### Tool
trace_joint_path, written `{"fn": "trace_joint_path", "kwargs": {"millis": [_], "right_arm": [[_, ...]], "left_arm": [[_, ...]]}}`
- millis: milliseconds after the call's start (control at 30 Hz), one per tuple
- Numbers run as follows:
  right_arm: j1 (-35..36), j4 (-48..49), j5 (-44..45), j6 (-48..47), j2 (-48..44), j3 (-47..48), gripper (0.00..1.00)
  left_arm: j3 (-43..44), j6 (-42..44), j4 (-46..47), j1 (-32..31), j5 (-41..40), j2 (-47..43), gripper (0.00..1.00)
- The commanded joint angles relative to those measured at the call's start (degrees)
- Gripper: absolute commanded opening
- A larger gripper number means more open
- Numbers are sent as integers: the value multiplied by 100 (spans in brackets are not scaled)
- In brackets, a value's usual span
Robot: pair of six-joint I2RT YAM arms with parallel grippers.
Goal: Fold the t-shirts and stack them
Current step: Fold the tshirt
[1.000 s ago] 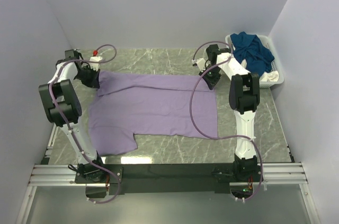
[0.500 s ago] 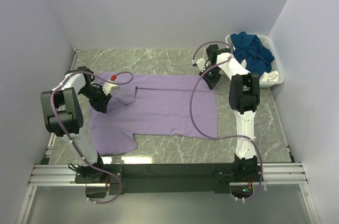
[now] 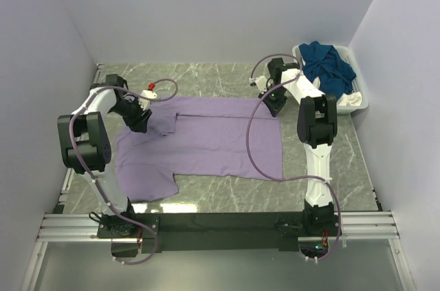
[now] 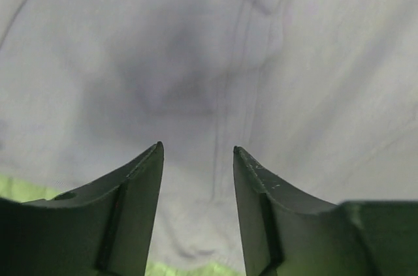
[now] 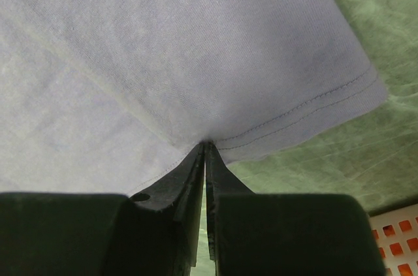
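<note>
A little to the right of where it was half a second before, the left gripper (image 3: 141, 123) had moved over the left side of the pale lilac-purple short-sleeved cotton t-shirt (image 3: 213, 141), leaving the far-left sleeve flap (image 3: 165, 116) turned over onto the shirt's body. Its fingers stood well apart with nothing between them, and the left wrist view showed only lilac cloth beneath and ahead of the left gripper (image 4: 197, 149), with a seam running away between the tips. The right arm had not shifted: the right gripper (image 3: 276, 105) was pinched tight on the shirt's far-right hem corner, the stitched edge bunched at its closed tips (image 5: 206, 145). The shirt lay spread flat across the grey-green marbled table (image 3: 206, 76), its near-left sleeve still unfolded. A dark teal-blue shirt (image 3: 328, 65) sat heaped in the white slatted plastic basket (image 3: 356, 102) at the far right. The likeliest trouble seemed to be the open left fingers, hanging close over the cloth, catching the fresh fold on the next move and dragging it open. A pull from the clamped right corner could also skew the shirt.
</note>
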Motion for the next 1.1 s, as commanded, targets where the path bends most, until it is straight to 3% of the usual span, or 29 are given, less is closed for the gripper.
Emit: {"fn": "trace_joint_path", "kwargs": {"millis": [0, 333, 533, 933, 1067], "right_arm": [[-24, -38, 14, 176, -137, 63, 11], [-33, -82, 23, 247, -5, 98, 11], [-33, -108, 23, 238, 3, 89, 11], [-33, -38, 93, 186, -32, 11, 10], [-42, -29, 111, 177, -41, 28, 10]], "left_arm": [[-200, -387, 408, -115, -7, -26, 51], [-815, -703, 1023, -536, -421, -254, 50], [-1219, -993, 1770, -1019, -649, -579, 55], [-1185, -1310, 2131, -1592, -1018, -466, 56], [-1159, -1283, 2166, -1601, -1124, -378, 43]]}}
